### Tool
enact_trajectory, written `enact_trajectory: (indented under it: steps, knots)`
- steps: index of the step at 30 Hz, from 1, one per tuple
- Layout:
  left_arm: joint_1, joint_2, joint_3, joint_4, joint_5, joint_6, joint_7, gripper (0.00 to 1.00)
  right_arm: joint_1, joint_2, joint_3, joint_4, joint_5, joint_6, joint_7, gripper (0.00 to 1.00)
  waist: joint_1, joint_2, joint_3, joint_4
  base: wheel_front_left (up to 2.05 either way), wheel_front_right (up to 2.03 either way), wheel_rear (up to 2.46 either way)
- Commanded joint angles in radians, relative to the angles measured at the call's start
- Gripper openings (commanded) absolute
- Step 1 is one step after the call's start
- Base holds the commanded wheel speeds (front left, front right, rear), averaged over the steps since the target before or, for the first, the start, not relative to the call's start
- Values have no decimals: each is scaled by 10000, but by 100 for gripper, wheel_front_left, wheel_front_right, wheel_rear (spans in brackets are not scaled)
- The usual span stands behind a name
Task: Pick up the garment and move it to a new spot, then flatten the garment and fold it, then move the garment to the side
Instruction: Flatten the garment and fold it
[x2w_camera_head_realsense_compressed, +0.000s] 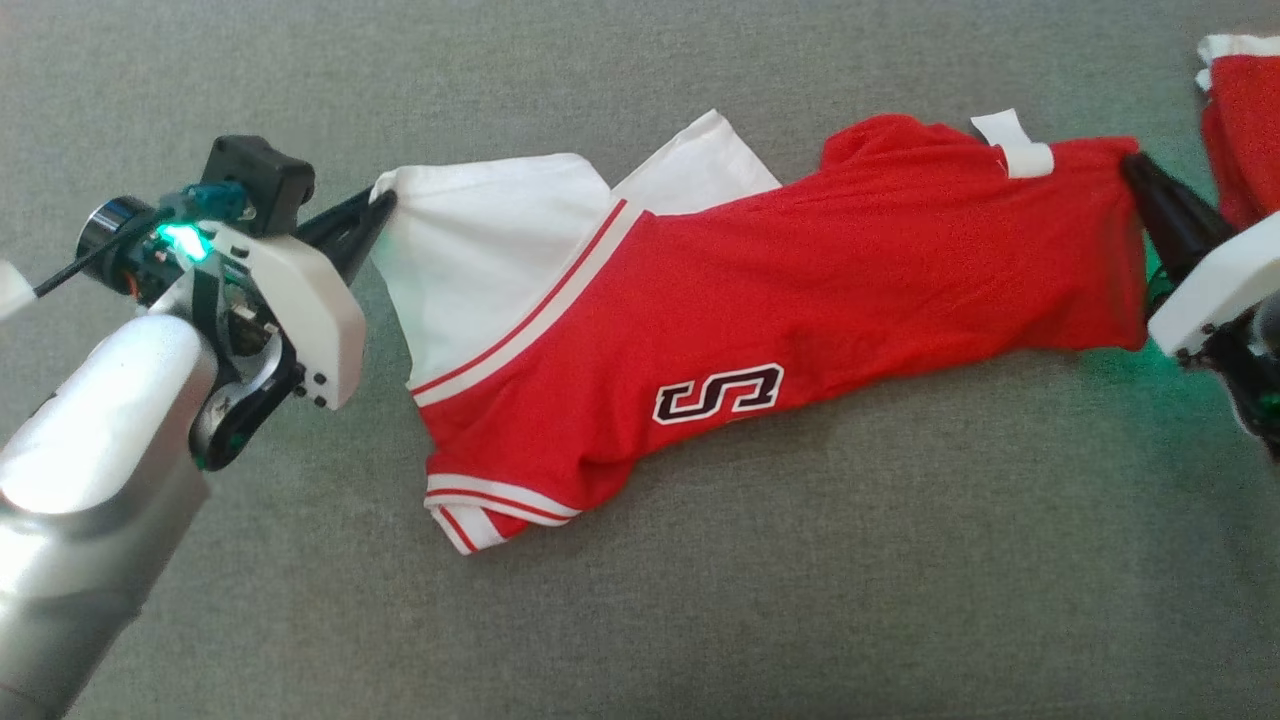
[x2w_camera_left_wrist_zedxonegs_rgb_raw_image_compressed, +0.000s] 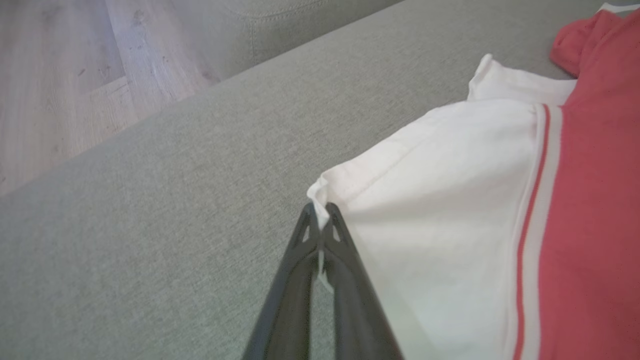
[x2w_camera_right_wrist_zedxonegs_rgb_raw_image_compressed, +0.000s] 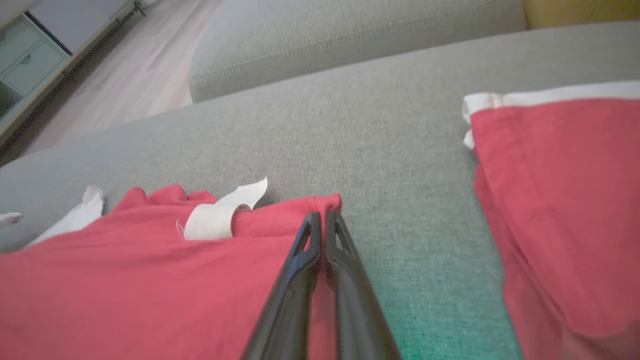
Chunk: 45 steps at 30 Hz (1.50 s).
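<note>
The garment (x2w_camera_head_realsense_compressed: 800, 290) is a red and white shirt with a black "S" on it, stretched sideways across the grey sofa seat (x2w_camera_head_realsense_compressed: 700, 600). My left gripper (x2w_camera_head_realsense_compressed: 378, 205) is shut on its white corner at the left end; the left wrist view shows white cloth (x2w_camera_left_wrist_zedxonegs_rgb_raw_image_compressed: 450, 200) pinched between the dark fingertips at my left gripper (x2w_camera_left_wrist_zedxonegs_rgb_raw_image_compressed: 320, 212). My right gripper (x2w_camera_head_realsense_compressed: 1132, 165) is shut on the red edge at the right end. In the right wrist view my right gripper (x2w_camera_right_wrist_zedxonegs_rgb_raw_image_compressed: 322, 220) clamps the red hem (x2w_camera_right_wrist_zedxonegs_rgb_raw_image_compressed: 200, 280) beside a white label (x2w_camera_right_wrist_zedxonegs_rgb_raw_image_compressed: 210, 225).
A second red garment with white trim (x2w_camera_head_realsense_compressed: 1240, 120) lies at the far right of the seat, also in the right wrist view (x2w_camera_right_wrist_zedxonegs_rgb_raw_image_compressed: 560, 200). The sofa's back cushion (x2w_camera_right_wrist_zedxonegs_rgb_raw_image_compressed: 350, 35) rises behind. Wooden floor (x2w_camera_left_wrist_zedxonegs_rgb_raw_image_compressed: 60, 75) lies beyond the seat's edge.
</note>
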<state>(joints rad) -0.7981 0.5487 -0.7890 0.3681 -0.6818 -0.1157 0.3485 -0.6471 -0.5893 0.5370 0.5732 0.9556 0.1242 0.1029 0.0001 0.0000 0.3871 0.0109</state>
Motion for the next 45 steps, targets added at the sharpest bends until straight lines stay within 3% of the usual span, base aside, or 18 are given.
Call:
enact_trajectory:
  steps: [1, 11, 12, 15, 21, 22, 23, 27, 31, 36, 45]
  knots:
    - [-547, 440, 423, -192, 146, -17, -244, 0, -52, -474, 52, -351, 193, 65, -341, 0, -1, 0, -140, -62, 0, 0, 0]
    - [-15, 1021, 822, -938, 321, 227, -1697, 0, 1328, -1945, -137, -2209, 1476, 65, -1528, 0, -1, 0, -1337, -362, 0, 0, 0]
    - [325, 1214, 1007, -1376, 251, 369, -2110, 0, 1800, -2440, -210, -2784, 1501, 65, -1746, 0, -1, 0, -1671, -420, 0, 0, 0]
    - [1351, 1552, 1130, -2261, -46, 656, -2396, 0, 2871, -2930, -301, -3455, 1593, 65, -1872, 0, -1, 0, -2004, -479, 0, 0, 0]
    - [3762, 2252, 1060, -3795, -318, 1692, -2634, 0, 4994, -3102, -563, -4070, 1579, 65, -1991, 0, -1, 0, -2044, -461, 0, 0, 0]
    - [4226, 2297, 1036, -4021, -386, 1906, -2743, 0, 5387, -2978, -661, -4080, 1607, 65, -2019, 14, -1, 0, -2000, -440, 0, 0, 0]
    - [4638, 2282, 1012, -4209, -475, 2094, -2857, 0, 5769, -2848, -794, -4041, 1652, 65, -2041, 98, -1, 0, -1950, -396, 0, 0, 0]
    - [5580, 2105, 798, -4586, -401, 2583, -3295, 0, 7003, -2570, -1399, -3941, 1685, 65, -2149, 100, -1, 0, -1822, -211, 0, 0, 0]
    - [5821, 1772, 591, -4633, -288, 2713, -3572, 0, 7723, -2565, -1945, -4201, 1610, 65, -2017, 100, -1, 0, -1773, -64, 0, 0, 0]
    - [5587, 1477, 294, -4371, 27, 2605, -3648, 0, 8096, -2237, -2193, -4659, 1322, 65, -1434, 100, -1, 0, -1712, 177, 0, 0, 0]
    - [5092, 1071, -50, -3832, 296, 2327, -3634, 0, 8935, -1681, -1698, -5816, 1279, 65, 474, 100, -1, 0, -1771, 515, 0, 0, 0]
